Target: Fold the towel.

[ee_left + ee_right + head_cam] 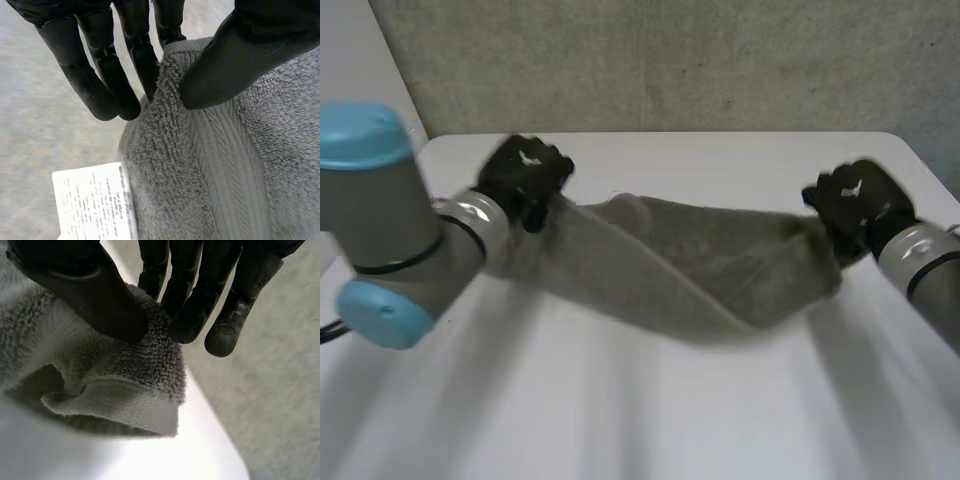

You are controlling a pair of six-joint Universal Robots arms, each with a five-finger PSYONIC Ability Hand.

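- Two hands on the towel, one at each end; it hangs between them as a sagging band over the far half of the tabletop.
- Left hand: near the far left corner of the tabletop. Its wrist view shows the thumb pressing a towel corner against the fingers, so this is a pinch grip. A white care label hangs off the towel's edge just below that grip.
- Right hand: near the right edge of the tabletop, towards the far right corner. Here too the thumb clamps a towel corner against the fingers. A second layer of cloth curls under the pinched one.
- Towel middle droops lowest, towards the tabletop's centre. Cannot tell whether it touches the surface or hangs just clear.
- A diagonal crease runs across the band, so the cloth looks doubled or bunched rather than spread flat.
- Progress, as a judgement: both corners are secured and the towel is raised, so the fold is under way but not completed.
- Remaining: bring the held edge over onto the opposite edge, lay it flat, release, and possibly fold again.
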